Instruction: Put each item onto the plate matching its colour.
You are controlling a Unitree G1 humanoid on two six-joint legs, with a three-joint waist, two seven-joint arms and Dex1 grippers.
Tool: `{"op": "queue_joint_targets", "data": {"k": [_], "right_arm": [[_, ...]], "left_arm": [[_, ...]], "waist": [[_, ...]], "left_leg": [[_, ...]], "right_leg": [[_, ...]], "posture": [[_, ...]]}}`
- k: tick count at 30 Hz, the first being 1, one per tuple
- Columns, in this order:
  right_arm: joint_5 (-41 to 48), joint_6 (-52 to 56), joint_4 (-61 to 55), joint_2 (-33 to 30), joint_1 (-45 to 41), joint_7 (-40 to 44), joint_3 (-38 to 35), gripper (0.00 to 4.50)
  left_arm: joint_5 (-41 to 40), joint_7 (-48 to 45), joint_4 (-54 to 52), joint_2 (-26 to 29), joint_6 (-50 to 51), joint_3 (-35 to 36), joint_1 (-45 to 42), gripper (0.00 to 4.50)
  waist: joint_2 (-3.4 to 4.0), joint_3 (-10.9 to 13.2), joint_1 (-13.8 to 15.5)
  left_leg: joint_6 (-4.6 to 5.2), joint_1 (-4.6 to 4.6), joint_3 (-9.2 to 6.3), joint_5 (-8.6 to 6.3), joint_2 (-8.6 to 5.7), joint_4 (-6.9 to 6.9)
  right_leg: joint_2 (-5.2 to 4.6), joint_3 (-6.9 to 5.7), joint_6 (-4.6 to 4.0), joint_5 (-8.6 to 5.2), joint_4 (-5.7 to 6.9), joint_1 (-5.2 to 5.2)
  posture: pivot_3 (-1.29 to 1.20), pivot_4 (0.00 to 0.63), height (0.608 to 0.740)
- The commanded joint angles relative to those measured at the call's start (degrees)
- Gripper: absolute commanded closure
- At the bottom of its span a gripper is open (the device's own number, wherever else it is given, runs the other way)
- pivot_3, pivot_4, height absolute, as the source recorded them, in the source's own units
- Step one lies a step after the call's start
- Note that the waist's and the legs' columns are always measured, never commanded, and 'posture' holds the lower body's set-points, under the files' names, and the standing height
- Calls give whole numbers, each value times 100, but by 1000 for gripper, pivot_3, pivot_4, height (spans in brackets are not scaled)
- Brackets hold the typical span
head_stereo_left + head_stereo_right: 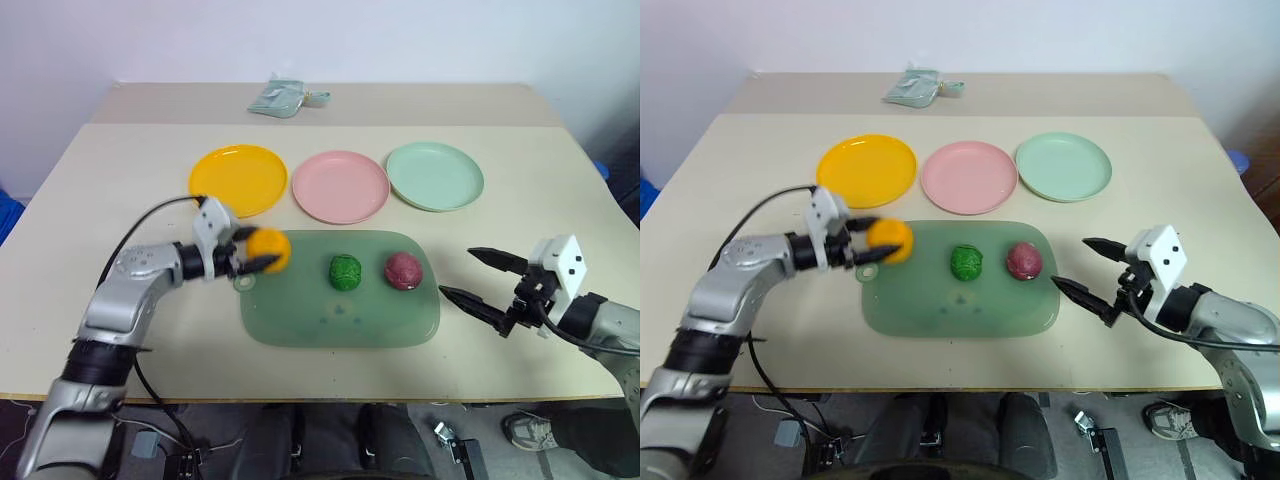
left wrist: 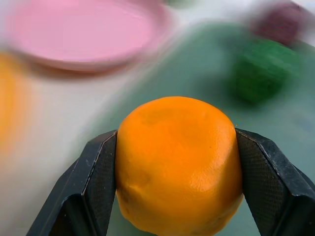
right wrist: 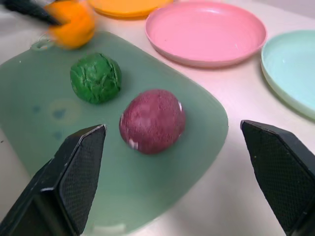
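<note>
The left gripper (image 1: 262,254) is clamped on the orange ball (image 2: 178,164), one black finger pressed to each side of it, at the left end of the green board (image 1: 340,315) just above its surface. The grasp looks made, so the step in hand is carrying this ball to its match — the yellow plate (image 1: 238,178), which lies just beyond the board's left corner, a short lift and reach away. The next move calls for raising the ball clear of the board and the plate's rim before letting go over the plate's middle. The pink plate (image 1: 340,186) sits beside the yellow one, close enough that a drifting release could land wrong. On the board the green ball (image 1: 345,271) and the maroon ball (image 1: 403,269) wait side by side; the mint plate (image 1: 434,175) lies past them. The right gripper (image 1: 483,279) hangs spread wide off the board's right edge, aimed toward the maroon ball — well apart from the left arm's path. A crumpled packet (image 1: 285,97) rests at the table's far edge.
</note>
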Motion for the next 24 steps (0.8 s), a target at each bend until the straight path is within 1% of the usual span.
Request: {"op": "queue_joint_targets", "data": {"k": [1, 3, 5, 7, 10, 12, 13, 14, 15, 18, 20, 22, 24], "right_arm": [[-32, -88, 16, 61, -345, -103, 138, 0], [-47, -60, 59, 113, -554, -137, 315, 0], [-68, -40, 85, 167, -754, -167, 507, 0], [-92, -34, 91, 204, -900, -198, 654, 0], [-118, 51, 51, 267, -1111, -311, 849, 0], [-111, 124, 5, 323, -1233, -401, 956, 0], [-105, 163, -26, 358, -1289, -449, 1007, 0], [-11, 320, -97, 424, -1422, -524, 1122, 0], [59, 437, -146, 468, -1516, -578, 1203, 0], [-63, 619, -428, 593, -1770, -658, 1746, 0], [-430, 620, -425, 668, -1960, -795, 2196, 0], [-807, 587, -285, 746, -2179, -905, 2631, 0], [-1067, 570, -85, 839, -2345, -956, 2926, 0]], "left_arm": [[767, 1326, 988, -16, -453, 375, -845, 1609], [959, 1696, 1834, -131, -568, 398, -1340, 1609], [1022, 1868, 2702, -283, -657, 447, -1802, 1609], [1258, 1945, 3430, -340, -885, 322, -2121, 1609], [1331, 1885, 4319, -457, -1151, 350, -2485, 1609], [1369, 1852, 4628, -486, -1356, 379, -2616, 557], [1364, 1851, 4754, -497, -1436, 411, -2678, 177], [1367, 1900, 4755, -461, -1593, 459, -2717, 73], [1374, 1935, 4767, -432, -1717, 494, -2748, 73], [1093, 1813, 4146, -291, -2033, 811, -2565, 73], [931, 1459, 3361, -179, -2066, 895, -2169, 73], [652, 812, 2160, -21, -1992, 871, -1458, 73], [231, 71, 819, 206, -1726, 773, -549, 73]], "waist": [[-5, 0, -6], [-5, -1, -13], [-5, -1, -3], [-7, 0, -2], [-15, 2, -5], [-16, 1, -7], [-16, 1, -13], [-16, 1, -19], [-18, 3, -22], [-21, 4, -34], [-21, 4, -42], [-18, 3, -70], [-15, 1, -91]], "left_leg": [[3, 0, -1, -2, -1, 8], [13, 1, 4, -7, -5, 11], [18, -1, 6, -11, -10, 14], [20, -5, 6, -11, -12, 22], [22, -7, 9, -13, -13, 24], [22, -7, 8, -13, -12, 26], [22, -7, 9, -13, -12, 27], [22, -7, 10, -13, -12, 27], [22, -6, 10, -13, -11, 27], [19, -10, 10, -12, -8, 26], [17, -16, 10, -12, -5, 25], [16, -15, 14, -12, -6, 24], [16, -15, 14, -12, -7, 24]], "right_leg": [[0, 0, 0, 0, 4, 1], [-2, 1, 5, -3, 7, 2], [-6, 0, 7, -4, 30, 1], [-8, -3, 8, -5, 31, 1], [-8, -3, 11, -6, 33, 0], [-8, -5, 11, -6, 37, 0], [-9, -5, 11, -6, 37, 0], [-10, -4, 11, -6, 38, 0], [-10, -5, 11, -6, 39, -1], [-10, -5, 11, -7, 43, -11], [-10, -4, 11, -7, 44, -19], [-12, -3, 11, -7, 43, -20], [-15, -2, 11, -7, 44, -22]], "posture": [[0, 150, 740], [0, 150, 740], [0, 150, 740], [0, 150, 740], [0, 150, 740], [0, 150, 740], [0, 150, 740], [0, 150, 740], [0, 150, 740], [0, 150, 740], [0, 150, 740], [0, 150, 740], [0, 150, 740]]}}
